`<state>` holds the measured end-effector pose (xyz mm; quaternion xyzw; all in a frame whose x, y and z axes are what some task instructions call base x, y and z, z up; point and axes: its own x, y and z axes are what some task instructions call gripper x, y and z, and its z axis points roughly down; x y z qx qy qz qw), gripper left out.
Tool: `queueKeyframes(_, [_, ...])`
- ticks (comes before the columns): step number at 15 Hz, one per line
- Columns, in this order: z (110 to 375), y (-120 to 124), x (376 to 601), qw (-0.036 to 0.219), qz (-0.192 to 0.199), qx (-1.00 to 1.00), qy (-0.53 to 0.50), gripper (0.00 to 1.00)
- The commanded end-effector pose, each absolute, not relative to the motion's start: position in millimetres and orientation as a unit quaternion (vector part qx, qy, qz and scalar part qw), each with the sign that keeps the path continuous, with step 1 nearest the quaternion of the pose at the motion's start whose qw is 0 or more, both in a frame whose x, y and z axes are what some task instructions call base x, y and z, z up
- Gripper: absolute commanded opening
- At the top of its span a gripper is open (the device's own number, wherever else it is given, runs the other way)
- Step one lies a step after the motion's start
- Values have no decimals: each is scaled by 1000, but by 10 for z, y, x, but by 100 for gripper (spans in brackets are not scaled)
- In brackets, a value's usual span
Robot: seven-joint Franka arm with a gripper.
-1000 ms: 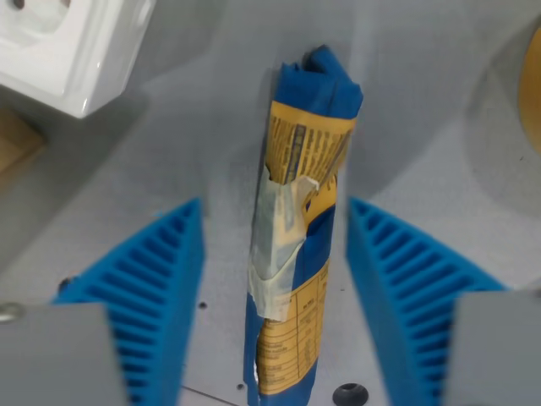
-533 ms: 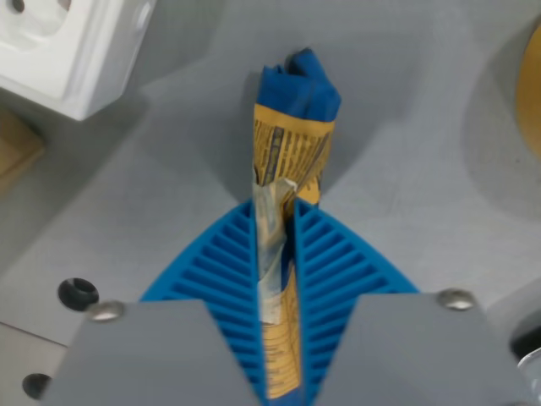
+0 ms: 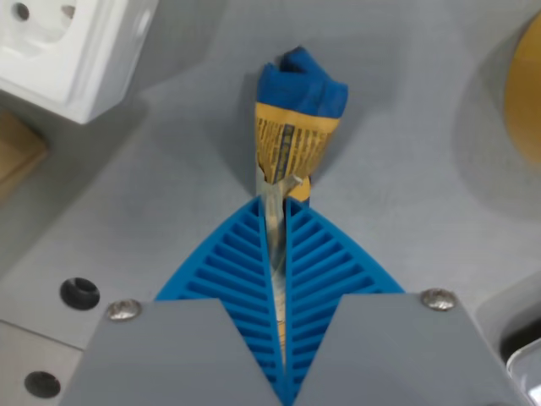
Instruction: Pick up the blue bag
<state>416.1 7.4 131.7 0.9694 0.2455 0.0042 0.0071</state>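
The claw (image 3: 278,245) is pressed nearly closed on the blue bag (image 3: 297,118), its two ribbed blue fingers (image 3: 230,271) squeezing the taped middle of the bag so that only a thin strip of foil and yellow label shows in the slit between them. The bag runs straight ahead from the claw: the pinched part sits between the fingers, and the yellow printed section and the crumpled blue end stick out beyond the fingertips, toward the top of the wrist view.

So the grasp looks made. What is left, as I judge it, is the lift itself. The free end seems to lie on or just above the grey bench (image 3: 406,169), with a soft shadow close beside it, and one view from the wrist cannot settle whether it has cleared the surface. The pinch is narrow and on tape and foil, so the bag might slip or swing once it is raised.

Ahead of the claw and toward the wrist view's left stands a white socket block (image 3: 68,51), well apart from the bag. At the wrist view's right edge a curved yellow-brown rim (image 3: 526,93) shows, too cropped to name
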Motion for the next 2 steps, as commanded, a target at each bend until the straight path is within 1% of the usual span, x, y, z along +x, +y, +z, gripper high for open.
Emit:
queueKeyframes(1, [1597, 47, 4008, 27, 26, 966, 255, 0])
queueKeyframes(2, [1647, 49, 4012, 27, 25, 966, 255, 0])
